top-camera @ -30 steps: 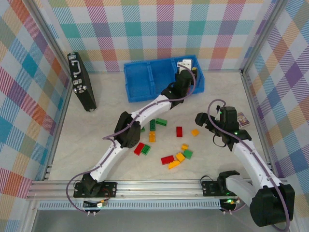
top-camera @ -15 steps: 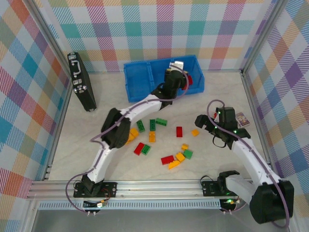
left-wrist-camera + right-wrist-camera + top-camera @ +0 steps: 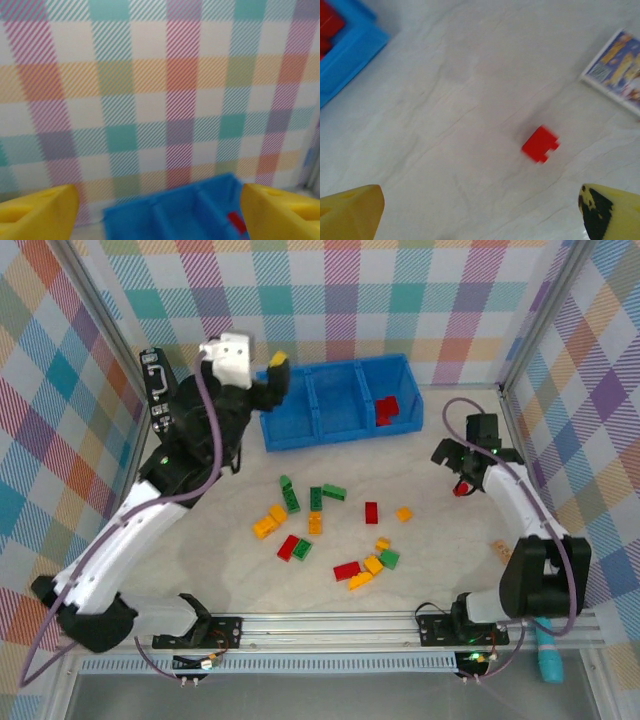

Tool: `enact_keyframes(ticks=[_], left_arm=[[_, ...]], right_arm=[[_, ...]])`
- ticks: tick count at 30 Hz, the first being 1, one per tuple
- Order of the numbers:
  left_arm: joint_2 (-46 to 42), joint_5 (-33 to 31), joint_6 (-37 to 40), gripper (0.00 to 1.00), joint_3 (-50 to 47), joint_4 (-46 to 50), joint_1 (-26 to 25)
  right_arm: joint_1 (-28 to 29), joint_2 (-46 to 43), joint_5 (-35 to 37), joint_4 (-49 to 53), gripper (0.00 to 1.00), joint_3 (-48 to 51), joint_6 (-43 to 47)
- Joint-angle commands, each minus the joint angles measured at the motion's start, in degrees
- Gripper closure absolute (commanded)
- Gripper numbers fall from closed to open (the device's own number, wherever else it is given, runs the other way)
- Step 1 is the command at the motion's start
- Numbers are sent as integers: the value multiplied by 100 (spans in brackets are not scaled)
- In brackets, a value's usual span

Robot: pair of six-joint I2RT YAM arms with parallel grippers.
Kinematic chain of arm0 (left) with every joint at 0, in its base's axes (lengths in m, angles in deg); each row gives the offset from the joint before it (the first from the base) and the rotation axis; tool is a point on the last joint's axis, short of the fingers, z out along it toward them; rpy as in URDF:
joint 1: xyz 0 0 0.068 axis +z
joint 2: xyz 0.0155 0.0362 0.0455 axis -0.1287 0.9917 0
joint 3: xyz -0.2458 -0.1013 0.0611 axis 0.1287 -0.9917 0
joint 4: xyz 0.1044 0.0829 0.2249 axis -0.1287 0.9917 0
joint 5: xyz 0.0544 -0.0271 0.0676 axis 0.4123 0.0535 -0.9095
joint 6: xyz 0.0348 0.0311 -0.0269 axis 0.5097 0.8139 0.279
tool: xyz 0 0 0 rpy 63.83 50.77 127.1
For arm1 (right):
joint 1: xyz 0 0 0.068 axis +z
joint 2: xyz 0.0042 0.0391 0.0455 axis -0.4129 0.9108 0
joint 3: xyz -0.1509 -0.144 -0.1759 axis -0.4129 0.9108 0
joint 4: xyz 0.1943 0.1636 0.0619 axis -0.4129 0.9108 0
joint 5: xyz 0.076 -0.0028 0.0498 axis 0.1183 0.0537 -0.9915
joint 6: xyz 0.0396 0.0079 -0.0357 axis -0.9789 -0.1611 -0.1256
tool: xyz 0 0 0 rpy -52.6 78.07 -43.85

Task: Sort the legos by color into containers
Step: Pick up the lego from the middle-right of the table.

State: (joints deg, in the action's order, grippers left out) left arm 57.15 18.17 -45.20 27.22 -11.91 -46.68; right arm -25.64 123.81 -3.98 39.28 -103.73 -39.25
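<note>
**Both hands spread, most bricks loose**

The left hand (image 3: pixel 160 200) hangs raised at the left end of the containers (image 3: pixel 330 432), fingers wide, holding nothing. Their right compartment holds red legos (image 3: pixel 386 410). Mixed bricks (image 3: pixel 316 524) lie scattered on the desk (image 3: pixel 430 570) in front. Right of the containers, the right hand (image 3: pixel 481 200) is spread above one red brick (image 3: pixel 540 144).

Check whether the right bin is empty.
Not empty: red legos lie inside the right bin.

No writing can be read anywhere. The small colourfully printed card (image 3: pixel 615 75) lying on the tabletop (image 3: pixel 470 100) carries a design, but it is too blurred to make out.
</note>
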Motion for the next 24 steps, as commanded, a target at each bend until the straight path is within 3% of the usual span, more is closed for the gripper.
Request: enact_keyframes(ticks=[1,6,14,24], left_arm=[[-422,-30,203,12,-604,1433,195],[-1420,324,438,6,-1313,1977,490],[-1737,506,732,3,-1728,2201,838],[-1835,691,685,1,-1935,2047,1072]], right_arm=[[-305,470,-56,268,0,-194,315],[-506,1065,-364,238,1,-337,175],[-526,1779,-358,321,7,-568,-191],[-542,2265,-181,412,37,-621,-246]])
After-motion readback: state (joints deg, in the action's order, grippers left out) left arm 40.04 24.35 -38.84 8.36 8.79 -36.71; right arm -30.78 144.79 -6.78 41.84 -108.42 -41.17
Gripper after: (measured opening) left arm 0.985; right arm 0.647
